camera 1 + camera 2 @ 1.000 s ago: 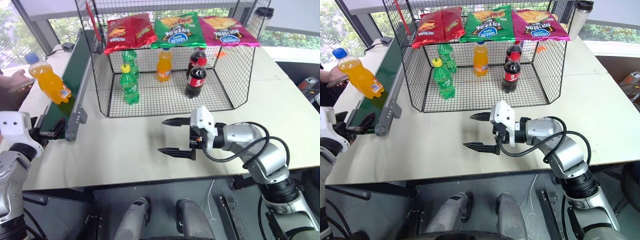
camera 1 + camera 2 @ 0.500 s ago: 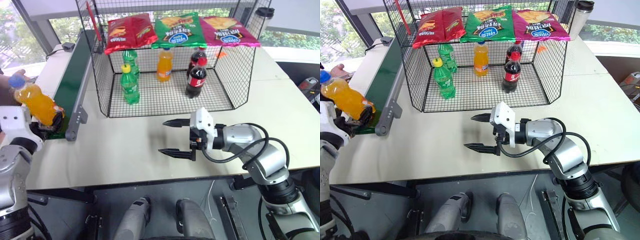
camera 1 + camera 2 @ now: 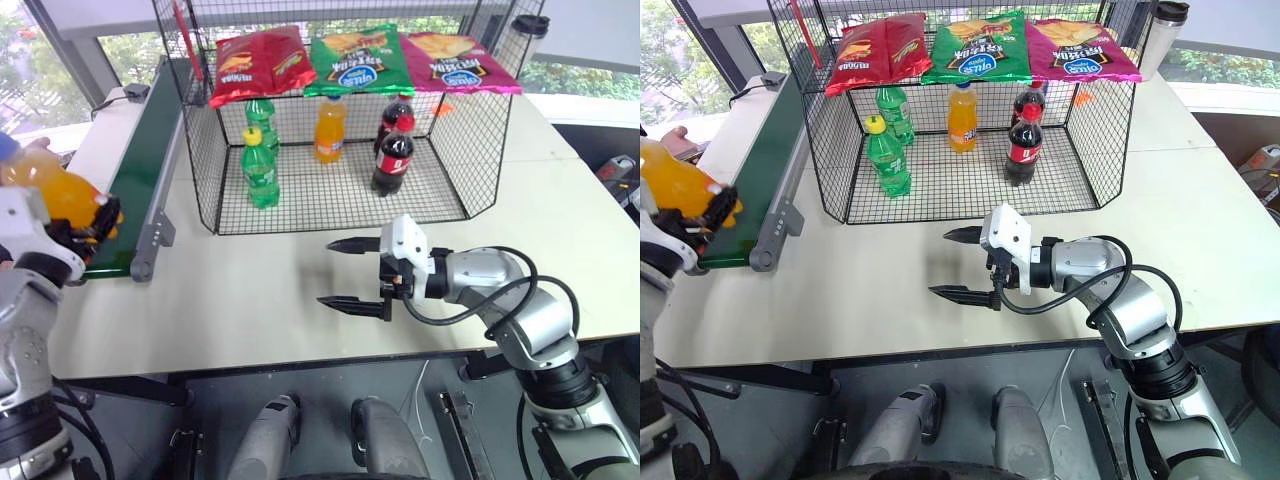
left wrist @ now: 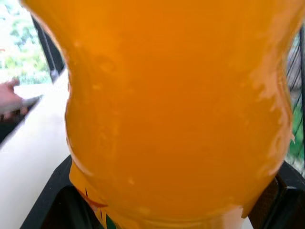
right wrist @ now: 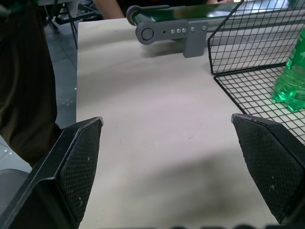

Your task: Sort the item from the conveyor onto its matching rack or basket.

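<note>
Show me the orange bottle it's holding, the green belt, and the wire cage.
bottle [image 3: 62, 197]: left eye view, orange body.
belt [image 3: 143, 160]: left eye view, green surface.
cage [image 3: 470, 150]: left eye view, right side mesh.

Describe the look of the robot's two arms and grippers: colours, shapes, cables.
Both arms are silver-grey metal in rounded segments with black joints. The right arm carries looping black cables and a white wrist block; the right gripper has two tapered black fingers with cross-hatched pads. The left arm has a white wrist housing and the left gripper black fingers.
</note>
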